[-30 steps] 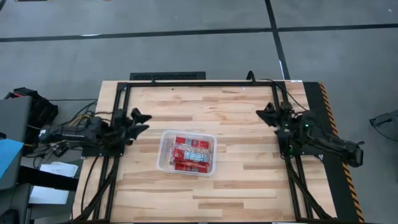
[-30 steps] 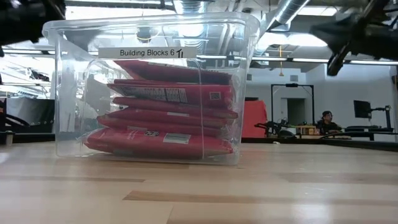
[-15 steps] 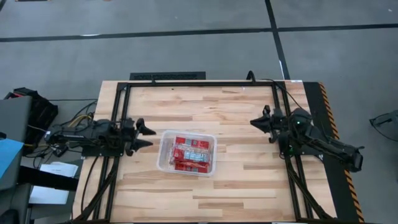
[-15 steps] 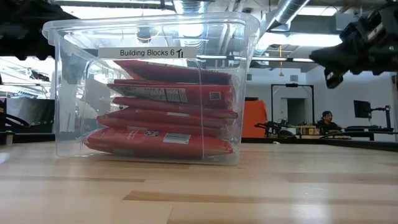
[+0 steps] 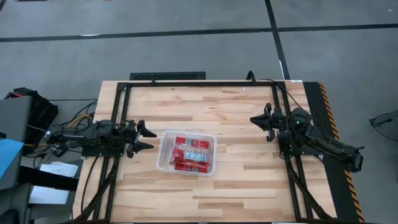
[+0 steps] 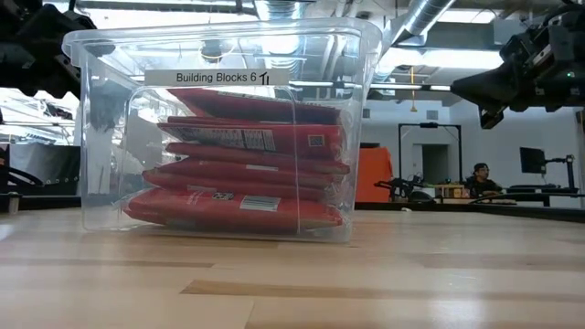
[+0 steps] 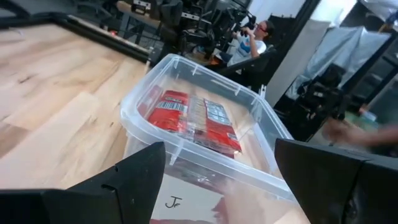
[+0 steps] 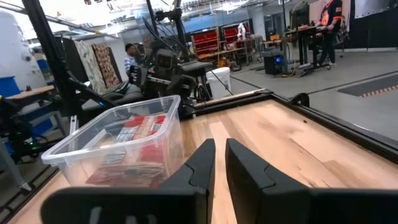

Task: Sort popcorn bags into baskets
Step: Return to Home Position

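A clear plastic tub (image 5: 186, 131) stands in the middle of the wooden table. Several red popcorn bags (image 5: 188, 154) lie flat inside it, stacked one on another; they show through its wall in the low view (image 6: 242, 169). My left gripper (image 5: 147, 139) hovers open just left of the tub, pointing at it; in its wrist view (image 7: 217, 180) the fingers stand wide apart above the tub's near rim (image 7: 134, 121). My right gripper (image 5: 255, 119) is shut and empty to the right of the tub, well apart from it, and points left, past the tub's far side.
A black frame (image 5: 199, 83) runs round the table's far and side edges. The tub carries a white label (image 6: 219, 78). Bare wood (image 5: 236, 186) lies all round the tub. A person (image 6: 477, 174) sits in the room far behind.
My left gripper has swung toward the table's near edge and come down a little, so that it points at the tub's left end. My right gripper has turned and come down a little. The tub and the bags have stayed where they were.
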Robot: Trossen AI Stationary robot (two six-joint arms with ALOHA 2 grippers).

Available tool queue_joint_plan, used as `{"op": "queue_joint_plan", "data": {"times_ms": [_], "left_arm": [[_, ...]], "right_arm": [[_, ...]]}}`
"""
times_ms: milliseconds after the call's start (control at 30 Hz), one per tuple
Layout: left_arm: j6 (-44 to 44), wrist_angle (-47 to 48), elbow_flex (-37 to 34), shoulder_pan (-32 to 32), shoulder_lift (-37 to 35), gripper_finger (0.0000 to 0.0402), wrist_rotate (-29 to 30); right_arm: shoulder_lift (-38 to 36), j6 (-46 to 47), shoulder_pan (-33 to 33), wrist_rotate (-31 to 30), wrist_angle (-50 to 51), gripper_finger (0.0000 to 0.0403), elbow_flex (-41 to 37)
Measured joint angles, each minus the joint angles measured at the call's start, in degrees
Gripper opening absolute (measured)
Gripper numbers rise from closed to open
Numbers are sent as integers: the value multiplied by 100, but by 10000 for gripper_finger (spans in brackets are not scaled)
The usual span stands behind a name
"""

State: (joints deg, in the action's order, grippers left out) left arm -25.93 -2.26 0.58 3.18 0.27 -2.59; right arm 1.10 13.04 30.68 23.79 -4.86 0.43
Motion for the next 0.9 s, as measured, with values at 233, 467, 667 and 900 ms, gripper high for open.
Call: {"op": "queue_joint_plan", "data": {"times_ms": [233,467,667,900], "left_arm": [[-191,4,-2,0,0,293,50],[-171,8,-4,0,0,293,70],[-171,8,-5,0,2,293,69],[-171,8,-7,0,2,293,68]], "right_arm": [[0,2,0,0,0,66,-2],[0,4,0,-2,3,66,-4],[0,7,0,-6,4,66,-7],[0,9,0,-7,7,66,-7]]}}
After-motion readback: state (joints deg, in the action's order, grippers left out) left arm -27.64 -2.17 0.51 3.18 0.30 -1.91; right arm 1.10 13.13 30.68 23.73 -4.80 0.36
